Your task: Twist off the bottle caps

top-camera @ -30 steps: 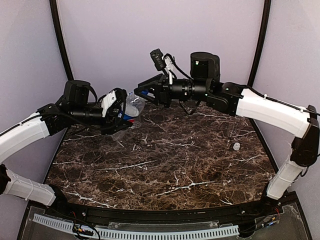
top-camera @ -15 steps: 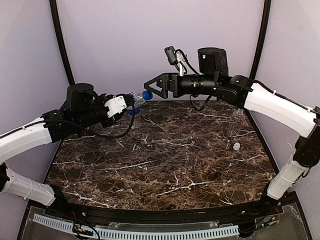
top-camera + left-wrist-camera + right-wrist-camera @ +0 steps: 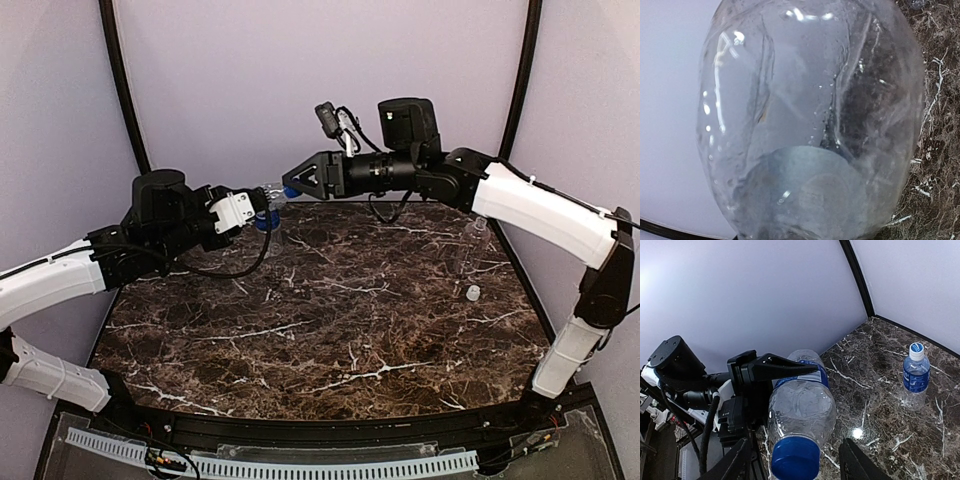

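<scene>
My left gripper [image 3: 256, 211] is shut on the Pepsi bottle [image 3: 801, 399] and holds it level above the table's back left, neck towards the right arm. One black left finger [image 3: 785, 368] lies across the bottle's blue label. The dark blue cap [image 3: 795, 458] sits on the neck between the two fingers of my right gripper [image 3: 797, 466], which is open with a gap on each side of the cap. In the left wrist view the clear base of the bottle [image 3: 810, 125] fills the picture and hides the fingers.
A bottle with a blue water label [image 3: 915, 374] and its pale cap [image 3: 916, 348] stands on the marble by the back wall. A small white cap [image 3: 472, 293] lies at the right of the table [image 3: 330, 330], near a faint clear bottle [image 3: 478, 238].
The right gripper let go of the blue cap, drew back to the right and opened wide, then came back around the cap, less open. The left arm shifted the bottle towards the back.
</scene>
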### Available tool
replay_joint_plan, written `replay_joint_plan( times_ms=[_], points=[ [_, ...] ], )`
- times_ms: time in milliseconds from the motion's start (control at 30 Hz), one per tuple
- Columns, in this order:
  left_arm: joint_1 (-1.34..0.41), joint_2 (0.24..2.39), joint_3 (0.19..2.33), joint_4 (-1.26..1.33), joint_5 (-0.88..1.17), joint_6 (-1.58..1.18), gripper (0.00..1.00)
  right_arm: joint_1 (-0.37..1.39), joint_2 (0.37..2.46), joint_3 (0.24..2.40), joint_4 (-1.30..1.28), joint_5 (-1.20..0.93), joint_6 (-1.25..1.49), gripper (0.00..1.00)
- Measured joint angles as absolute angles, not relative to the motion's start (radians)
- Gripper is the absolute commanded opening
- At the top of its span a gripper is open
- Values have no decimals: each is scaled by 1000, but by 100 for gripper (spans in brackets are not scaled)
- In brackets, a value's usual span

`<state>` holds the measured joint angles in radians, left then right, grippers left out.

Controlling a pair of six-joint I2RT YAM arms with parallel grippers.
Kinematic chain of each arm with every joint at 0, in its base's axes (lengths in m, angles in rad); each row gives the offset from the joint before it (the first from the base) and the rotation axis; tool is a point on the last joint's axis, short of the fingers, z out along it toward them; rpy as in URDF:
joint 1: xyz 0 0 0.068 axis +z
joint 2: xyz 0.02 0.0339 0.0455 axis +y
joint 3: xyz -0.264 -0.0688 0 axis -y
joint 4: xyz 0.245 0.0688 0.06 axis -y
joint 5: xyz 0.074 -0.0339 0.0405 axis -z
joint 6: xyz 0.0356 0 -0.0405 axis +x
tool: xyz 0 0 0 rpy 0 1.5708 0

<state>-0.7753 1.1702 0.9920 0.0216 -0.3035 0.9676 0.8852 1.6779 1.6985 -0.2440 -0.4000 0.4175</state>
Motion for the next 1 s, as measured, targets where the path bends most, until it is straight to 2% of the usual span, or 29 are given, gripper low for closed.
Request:
replay_joint_plan(
  times_ms=[167,300,433,533,667,767,1000],
  points=[
    [-775,1171,992,37,-312,969,40,885,1678,1687,-244,-398,419,47],
    [-775,1171,992,37,-312,969,40,883,1678,1679,-247,-397,418,31],
    [-776,1174,992,37,-312,968,40,883,1678,1678,-244,-400,398,22],
    [-777,1174,992,36,-311,968,39,883,1678,1675,-240,-405,386,0],
    [-777,1174,992,32,-302,958,39,882,1678,1674,-240,-428,347,0],
    [-777,1174,1003,-21,-266,926,35,881,1676,1663,-248,-464,244,0],
    [-767,1174,1094,-367,39,785,32,944,1610,1620,-390,-467,-244,0]
  ],
)
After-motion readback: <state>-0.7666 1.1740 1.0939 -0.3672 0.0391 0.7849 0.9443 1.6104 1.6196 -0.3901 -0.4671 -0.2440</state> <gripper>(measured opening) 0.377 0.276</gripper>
